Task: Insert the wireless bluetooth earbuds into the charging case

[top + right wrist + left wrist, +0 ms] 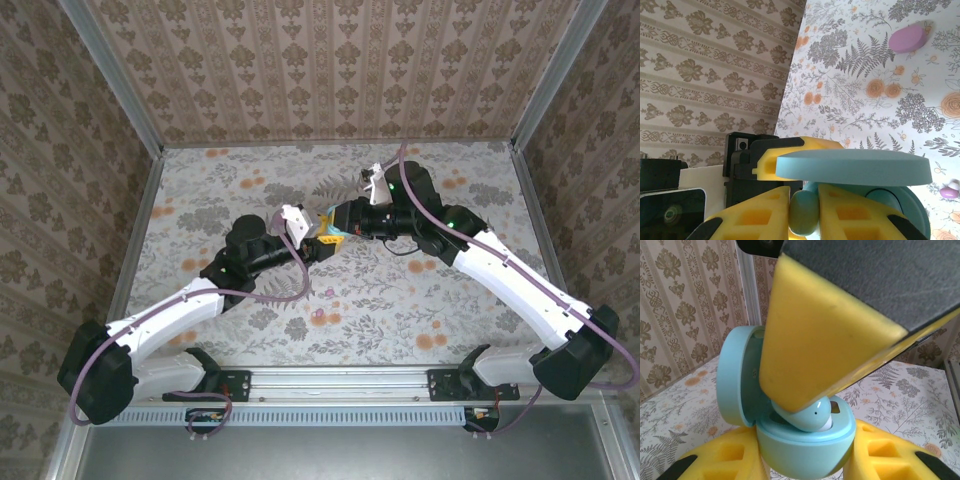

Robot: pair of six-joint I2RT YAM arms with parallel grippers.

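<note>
left hand (315, 243): pressed onto the sides of the cyan case (805, 447), one yellow finger on each flank, holding it up off the tabletop (250, 180) at mid-table.

cyan case: pastel cyan, smooth, pebble-shaped. its lid (735, 380) is swung open and stands upright on the left side in the left wrist view. the inside is the same cyan, and a small recess shows beside the bud.

right hand (804, 206): pinching the cyan earbud (807, 417) between its two yellow fingers. in the left wrist view one of those fingers comes down from above and covers the top of the bud.

cyan earbud: tiny, glossy, rounded, the same pastel cyan as the case. it has one small dark dot on its side and a white tip at its lower right. it lies tilted in the mouth of the case body with its lower part below the rim. cannot tell whether it is fully seated.

right wrist view: the open lid is seen edge-on as a flat cyan slab just above the pinched bud.

elsewhere on the tabletop: a pink case (906, 38), closed and lying flat, well apart from the hands. a pink earbud (950, 190) with a white tip lies loose on the flowered cloth, apart from the pink case.
</note>
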